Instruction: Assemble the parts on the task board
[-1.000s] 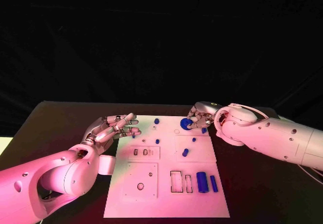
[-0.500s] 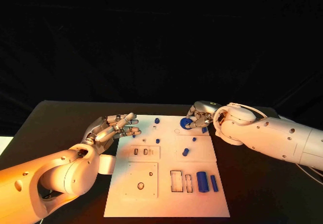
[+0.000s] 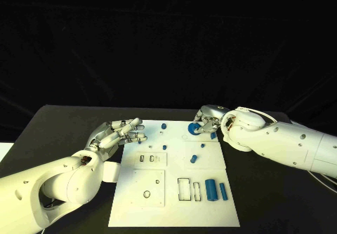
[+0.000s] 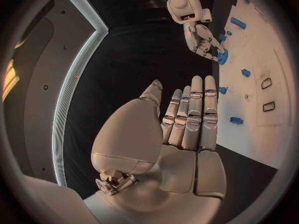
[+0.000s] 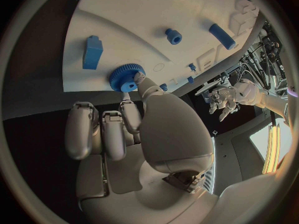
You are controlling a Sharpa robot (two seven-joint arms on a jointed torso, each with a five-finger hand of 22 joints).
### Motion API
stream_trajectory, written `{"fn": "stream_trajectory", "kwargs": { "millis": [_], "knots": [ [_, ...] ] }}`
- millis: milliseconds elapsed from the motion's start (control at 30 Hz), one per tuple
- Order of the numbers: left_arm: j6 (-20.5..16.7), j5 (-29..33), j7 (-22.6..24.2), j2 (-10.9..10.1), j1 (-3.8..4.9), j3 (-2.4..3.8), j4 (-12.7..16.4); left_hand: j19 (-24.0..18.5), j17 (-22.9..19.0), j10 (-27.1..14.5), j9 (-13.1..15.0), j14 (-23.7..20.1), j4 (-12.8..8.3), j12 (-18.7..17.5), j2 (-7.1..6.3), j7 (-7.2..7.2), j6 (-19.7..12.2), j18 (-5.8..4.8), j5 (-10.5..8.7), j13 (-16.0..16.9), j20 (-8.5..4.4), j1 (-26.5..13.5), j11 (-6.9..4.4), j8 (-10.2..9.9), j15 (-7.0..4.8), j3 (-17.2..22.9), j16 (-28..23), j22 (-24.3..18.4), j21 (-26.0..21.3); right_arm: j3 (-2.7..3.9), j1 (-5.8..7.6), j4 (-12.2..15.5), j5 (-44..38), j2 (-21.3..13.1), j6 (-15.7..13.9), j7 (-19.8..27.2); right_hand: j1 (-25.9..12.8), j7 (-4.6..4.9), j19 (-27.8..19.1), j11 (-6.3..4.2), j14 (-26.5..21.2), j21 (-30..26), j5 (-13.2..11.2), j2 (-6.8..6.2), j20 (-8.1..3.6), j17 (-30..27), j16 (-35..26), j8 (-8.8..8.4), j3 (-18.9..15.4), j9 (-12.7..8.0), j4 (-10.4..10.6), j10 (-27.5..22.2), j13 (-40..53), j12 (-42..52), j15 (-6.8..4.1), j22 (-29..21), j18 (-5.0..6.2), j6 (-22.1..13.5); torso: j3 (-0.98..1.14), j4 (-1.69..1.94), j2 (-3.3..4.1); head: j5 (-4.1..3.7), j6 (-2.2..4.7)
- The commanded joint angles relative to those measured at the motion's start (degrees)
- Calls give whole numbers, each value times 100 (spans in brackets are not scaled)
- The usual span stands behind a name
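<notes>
Surface: black table, white task board mid-frame.
Gear: blue gear at board's upper edge, pinched in my right hand.
Left hand: fingers spread, holding nothing, farther away.

The table is black and flat. A white task board lies on it, right in the middle, with its long side running away from the robot. Dark table shows on both sides of the board and past its far end. A small pale patch sits at the table's left edge, too cut off to tell what it is.
</notes>
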Motion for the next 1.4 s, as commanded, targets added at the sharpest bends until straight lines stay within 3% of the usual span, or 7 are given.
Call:
{"fn": "stream_trajectory", "kwargs": {
  "millis": [33,200,400,733,900,1133,1400],
  "knots": [
    [127,-1,15,10,6,3,6,37,14,22,-3,-35,-35,-39,34,11,26,58,-30,4,18,41,9,-21,3,-2,-40,-11,-38,-37,-63,19,-432,1,11,-104,180,-91,24,-30,461,31,-53,115,-29,707,30,149,105,98,-66,52,29,37,-53,35,-91,260,-2,-3,3,3,2],
    [139,-1,0,10,5,3,8,37,15,22,-3,-35,-36,-39,34,11,25,58,-30,3,18,42,9,-22,3,-2,-40,-12,-38,-37,-87,143,-641,6,-254,-163,110,-102,47,-39,467,60,-51,89,-37,739,45,157,160,107,-74,86,70,66,-62,96,-103,303,1,1,2,-4,5],
    [148,-1,-9,14,5,3,0,37,16,21,-4,-37,-39,-41,36,11,24,58,-30,3,18,46,9,-23,3,0,-42,-12,-40,-35,-103,471,-715,-1,-602,-340,-176,-115,70,-50,466,90,132,12,-48,739,45,122,242,111,30,108,83,52,-71,150,-113,317,3,8,-1,10,19],
    [164,-1,-26,18,3,3,-7,38,25,18,-5,-42,-56,-47,46,12,20,58,-28,2,18,65,9,-26,4,9,-50,-16,-47,-33,-98,860,-836,246,-868,-449,-296,-108,78,-46,465,101,160,-32,-50,739,45,85,283,106,81,91,57,9,-71,172,-117,289,-3,9,1,46,61],
    [176,-1,-34,28,3,2,-6,39,32,16,-5,-44,-69,-50,54,13,19,58,-26,1,18,80,9,-28,4,18,-56,-18,-52,-36,-99,810,-880,559,-913,-481,-297,-108,74,-46,464,98,156,-25,-50,733,42,73,312,104,81,80,42,-11,-70,165,-116,279,-15,20,3,46,64],
    [181,-1,-40,32,3,2,-9,40,36,16,-5,-45,-77,-52,59,12,19,58,-25,0,18,89,9,-28,4,23,-59,-20,-55,-59,-146,528,-891,970,-849,-484,-307,-103,72,-43,460,96,150,-19,-49,714,33,65,332,103,85,69,27,-31,-69,161,-115,274,-6,10,2,78,48],
    [185,-1,-45,41,3,2,-13,40,36,16,-5,-45,-77,-52,59,12,19,58,-25,0,18,89,9,-28,4,23,-59,-20,-55,-69,-231,277,-878,1213,-729,-507,-350,-87,72,-30,458,97,132,-42,-45,706,28,34,351,95,100,45,-2,-70,-61,164,-116,238,-1,2,4,100,24]
  ]
}}
